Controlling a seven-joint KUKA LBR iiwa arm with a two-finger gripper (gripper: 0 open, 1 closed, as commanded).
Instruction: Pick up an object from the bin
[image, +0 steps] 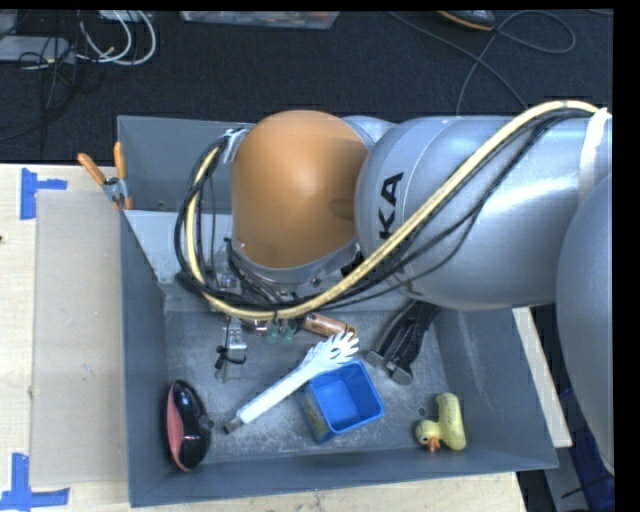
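A small part of my gripper (232, 352) reaches down to the bin floor at left of centre, from under the arm's wrist. Nothing is seen in it. A white plastic fork (293, 381) lies diagonally just to its right, prongs pointing up-right. Against the fork's lower side rests a blue open box (344, 402). A copper-coloured cylinder (325, 325) lies under the wrist's edge, above the fork's prongs. Below-left of the gripper, a black oval thing with a red face (184, 425) lies near the bin's front left corner.
A black clamp-like tool (404, 340) lies at centre right, partly under the arm. A yellow rubber duck (443, 422) sits at the front right. The arm with its orange cover and cables hides the back half of the bin.
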